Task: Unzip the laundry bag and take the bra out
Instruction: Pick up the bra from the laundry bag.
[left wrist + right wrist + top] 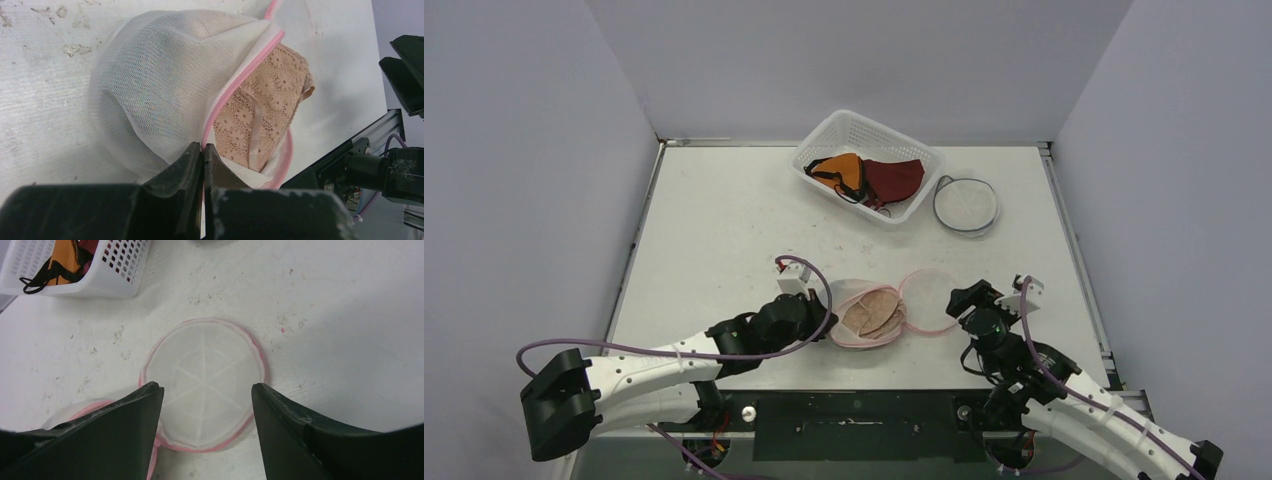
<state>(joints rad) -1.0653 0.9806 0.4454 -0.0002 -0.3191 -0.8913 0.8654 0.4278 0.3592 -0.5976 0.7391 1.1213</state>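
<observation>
The laundry bag [844, 297] is a round white mesh pouch with a pink rim, lying near the table's front edge. It is unzipped, and its round lid [929, 300] is folded flat to the right. A beige lace bra [872, 312] lies in the opening. In the left wrist view, my left gripper [204, 147] is shut on the bag's pink rim, with the mesh [160, 85] on one side and the bra [265, 110] on the other. My right gripper [207, 390] stands open just above the lid [205, 365], holding nothing.
A white basket [824, 140] at the back holds orange and dark red garments. A second round mesh bag [966, 204] with a dark rim lies right of it. The basket's corner [120, 270] shows in the right wrist view. The table's front rail runs in front of both grippers.
</observation>
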